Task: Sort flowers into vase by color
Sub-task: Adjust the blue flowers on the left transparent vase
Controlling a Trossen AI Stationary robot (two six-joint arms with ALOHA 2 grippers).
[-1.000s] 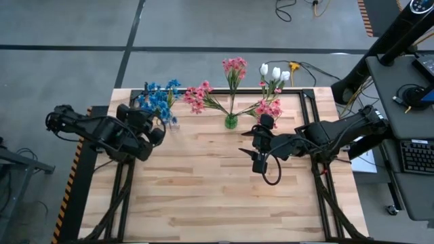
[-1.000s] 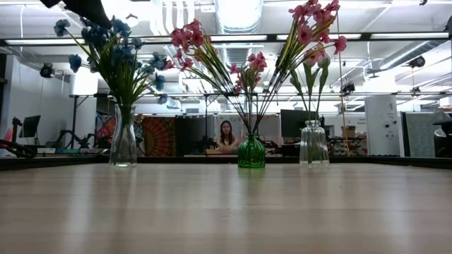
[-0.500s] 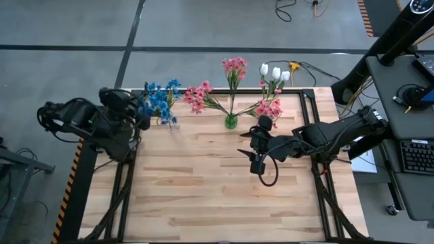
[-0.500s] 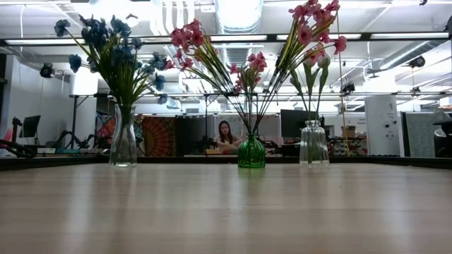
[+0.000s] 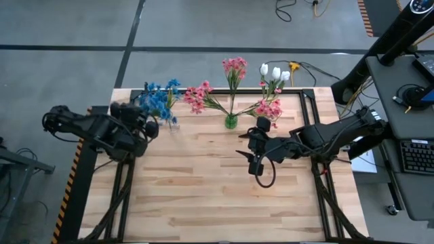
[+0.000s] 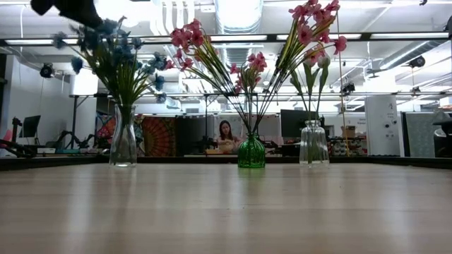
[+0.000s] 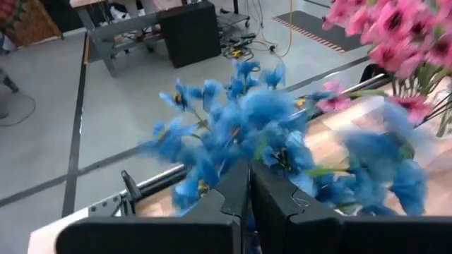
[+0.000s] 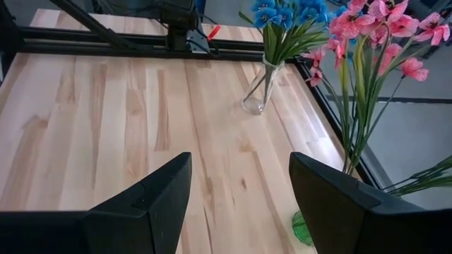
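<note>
Blue flowers (image 5: 159,100) stand in a clear vase (image 6: 123,144) at the table's far left. Pink flowers (image 5: 234,68) fan out of a small green vase (image 6: 251,152) at the far middle. White buds (image 5: 274,72) stand in a second clear vase (image 6: 313,144) to its right. My left gripper (image 5: 148,126) is shut, raised just left of the blue blossoms (image 7: 240,123), which show blurred. My right gripper (image 8: 240,204) hangs open above the table's middle right with nothing between its fingers. My left gripper has its shut fingertips (image 7: 236,189) right at the blue blossoms (image 7: 282,159), coming from the table's left and slanting a little down. The blossoms are blurred around the tips, so I cannot tell whether the fingers touch them.
A black metal frame (image 5: 102,176) borders the wooden tabletop (image 5: 203,196). A desk with a keyboard (image 5: 415,156) stands to the right. Cables (image 5: 298,68) lie on the floor behind the table. A person (image 6: 227,137) sits far behind the vases.
My left gripper swung toward the table's far left corner, away from the blue flowers, then came back beside them, staying shut. The blue blossoms, sharp before, now show blurred in the low view while their vase stays in place.
</note>
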